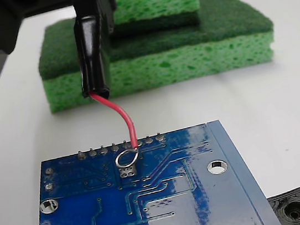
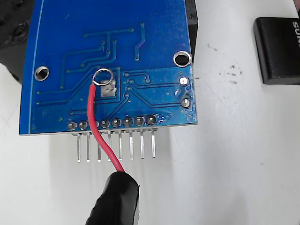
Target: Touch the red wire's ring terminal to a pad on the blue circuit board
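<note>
Ring terminal (image 1: 127,159) sitting on blue circuit board (image 1: 168,199), at the small silver square.
Red wire (image 1: 122,118) curving down from its black sleeve (image 1: 91,56); gripper fingers hidden, grip state unclear.

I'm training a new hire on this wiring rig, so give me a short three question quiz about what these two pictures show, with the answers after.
1. True or false: the ring terminal lies over the blue circuit board.
2. In the wrist view, the ring sits next to which feature? A) the small silver square B) a round mounting hole C) the header pins
3. What stands behind the board in the fixed view?

Key
1. True; whether it actually touches cannot be told.
2. A; the ring lies at the square's upper left corner.
3. A stack of green sponges. The red wire runs up in front of them into a black sleeve.
</note>
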Controlling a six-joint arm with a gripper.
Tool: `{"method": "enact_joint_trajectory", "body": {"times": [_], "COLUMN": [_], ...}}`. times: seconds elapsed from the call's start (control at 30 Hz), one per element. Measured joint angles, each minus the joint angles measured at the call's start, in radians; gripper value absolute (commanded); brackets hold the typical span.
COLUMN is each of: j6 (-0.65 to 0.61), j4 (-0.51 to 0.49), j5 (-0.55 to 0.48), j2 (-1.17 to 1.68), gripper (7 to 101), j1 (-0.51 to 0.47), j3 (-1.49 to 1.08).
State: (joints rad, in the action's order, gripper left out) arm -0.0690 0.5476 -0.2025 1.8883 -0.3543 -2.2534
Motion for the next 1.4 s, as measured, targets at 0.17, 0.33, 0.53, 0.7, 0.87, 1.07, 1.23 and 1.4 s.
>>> {"method": "enact_joint_trajectory", "body": {"times": [0.17,0.33,0.53,0.7,0.87,1.07,1.23,1.4], "j6": [-0.002,-0.002,-0.003,-0.003,-0.003,-0.003,0.003,0.026], "j4": [0.0,0.0,0.002,0.003,0.006,0.008,0.006,-0.009], "j5": [0.0,0.002,0.002,0.002,0.002,0.002,0.002,0.02], "j2": [-0.003,-0.006,-0.015,-0.018,-0.018,-0.005,0.071,0.232], "gripper": [100.3,100.3,100.3,100.3,100.3,100.3,100.3,100.3], "j1": [0.0,0.002,0.003,0.003,0.003,0.008,0.017,0.037], "j3": [-0.002,-0.002,0.002,0.005,0.005,0.002,-0.032,-0.121]}}
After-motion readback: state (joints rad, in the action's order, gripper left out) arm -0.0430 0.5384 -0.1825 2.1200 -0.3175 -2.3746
